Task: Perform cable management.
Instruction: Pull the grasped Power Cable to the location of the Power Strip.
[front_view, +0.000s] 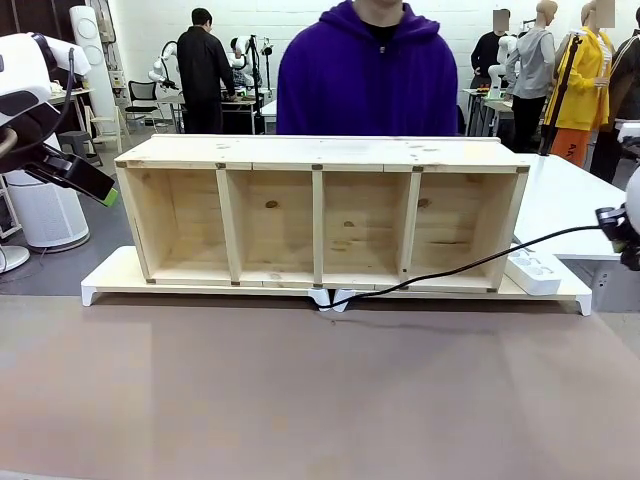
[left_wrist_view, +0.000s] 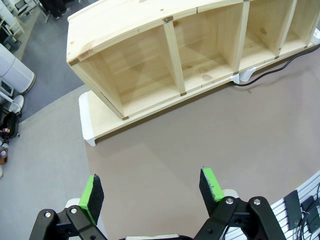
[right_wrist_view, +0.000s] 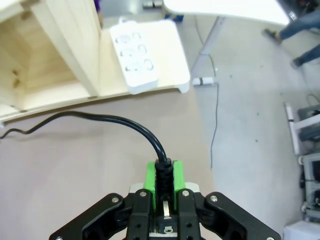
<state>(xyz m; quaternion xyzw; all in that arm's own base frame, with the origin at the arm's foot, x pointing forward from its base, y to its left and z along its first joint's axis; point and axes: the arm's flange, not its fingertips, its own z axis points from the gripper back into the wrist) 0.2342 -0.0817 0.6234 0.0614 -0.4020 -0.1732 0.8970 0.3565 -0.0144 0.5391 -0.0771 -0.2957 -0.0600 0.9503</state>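
Note:
The cable (front_view: 470, 262) is a thin black cord that rises from a white clip at the shelf's front middle up to the right edge of the front view. There my right gripper (front_view: 610, 225) holds its end above the table. In the right wrist view the right gripper (right_wrist_view: 164, 176) is shut on the cable's thick ribbed plug end, and the cable (right_wrist_view: 100, 119) curves away left towards the shelf. My left gripper (left_wrist_view: 151, 189) stands open over bare table with nothing between its green pads (left_wrist_view: 92, 192). It hovers high at the left (front_view: 105, 195), apart from the shelf.
A wooden shelf (front_view: 320, 160) with several open compartments lies on a white base (front_view: 110, 280) across the table's far half. A white power strip (front_view: 535, 270) rests on the base's right end. A person in a purple hoodie (front_view: 365, 80) stands behind the shelf.

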